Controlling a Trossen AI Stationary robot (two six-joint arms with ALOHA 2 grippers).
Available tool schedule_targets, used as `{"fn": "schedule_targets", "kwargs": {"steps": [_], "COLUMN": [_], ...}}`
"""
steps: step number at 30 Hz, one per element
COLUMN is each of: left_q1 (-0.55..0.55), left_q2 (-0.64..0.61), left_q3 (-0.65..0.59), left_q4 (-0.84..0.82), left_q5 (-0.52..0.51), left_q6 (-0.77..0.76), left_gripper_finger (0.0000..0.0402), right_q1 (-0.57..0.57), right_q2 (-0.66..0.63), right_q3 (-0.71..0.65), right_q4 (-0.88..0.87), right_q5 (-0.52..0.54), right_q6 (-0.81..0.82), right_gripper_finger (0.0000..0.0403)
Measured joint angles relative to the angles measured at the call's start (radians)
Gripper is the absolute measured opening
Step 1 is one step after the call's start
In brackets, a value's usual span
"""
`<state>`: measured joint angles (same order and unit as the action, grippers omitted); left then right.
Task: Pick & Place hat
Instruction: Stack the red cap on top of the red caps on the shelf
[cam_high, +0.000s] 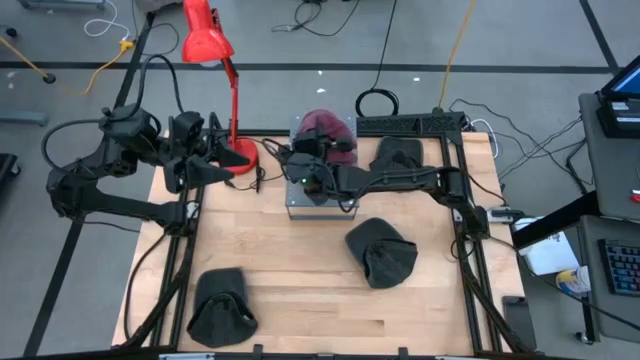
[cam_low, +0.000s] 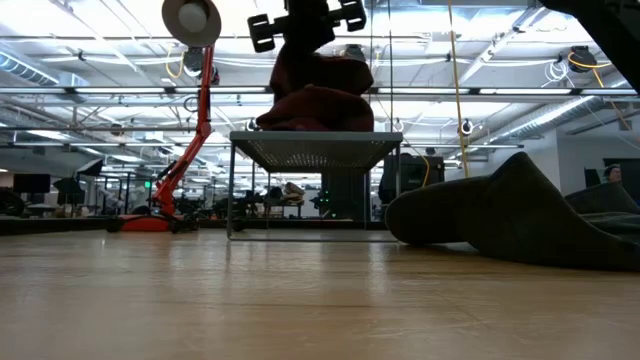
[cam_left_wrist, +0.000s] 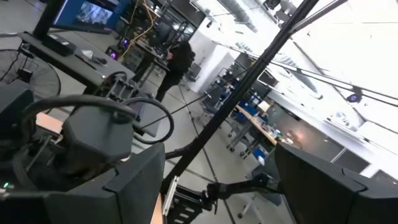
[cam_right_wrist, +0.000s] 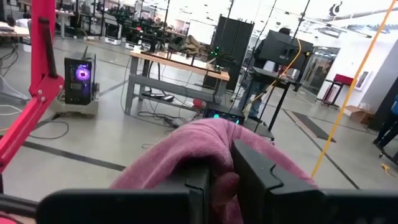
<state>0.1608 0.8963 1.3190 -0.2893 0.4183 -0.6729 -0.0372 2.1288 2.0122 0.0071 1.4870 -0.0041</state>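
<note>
Item: maroon hat (cam_high: 326, 128), upper centre of frame, atop wire rack (cam_high: 296, 200) on table (cam_high: 300, 290). Soft, light knit; folds, won't slip; best pinched at a bunched fold. Right claw (cam_right_wrist: 225, 180) clamped on hat fabric. Left claw (cam_high: 228, 160), upper left, fingers apart, idle.

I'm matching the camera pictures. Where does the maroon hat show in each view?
High view: maroon hat on the wire rack, top centre.
Low view: hat on the rack, upper centre.
Left wrist view: not in it.
Right wrist view: hat pinched by the right gripper.
Shared landmark: red lamp.
</note>
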Motion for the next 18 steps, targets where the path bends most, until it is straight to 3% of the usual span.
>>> {"fn": "schedule_targets", "kwargs": {"steps": [5,10,18], "left_q1": [0.0,0.0,0.0], "left_q2": [0.0,0.0,0.0], "left_q3": [0.0,0.0,0.0], "left_q4": [-0.008,-0.02,-0.023], "left_q5": [0.0,0.0,-0.028], "left_q6": [0.007,0.009,0.015], "left_gripper_finger": [0.031,0.031,0.031], "right_q1": [0.0,0.0,0.01], "right_q2": [0.003,0.001,0.002], "right_q3": [-0.082,-0.169,-0.254], "right_q4": [-0.006,-0.001,0.029], "right_q5": [-0.006,-0.154,-0.1], "right_q6": [0.03,0.023,-0.052], "right_gripper_finger": [0.004,0.0047,0.0083]}}
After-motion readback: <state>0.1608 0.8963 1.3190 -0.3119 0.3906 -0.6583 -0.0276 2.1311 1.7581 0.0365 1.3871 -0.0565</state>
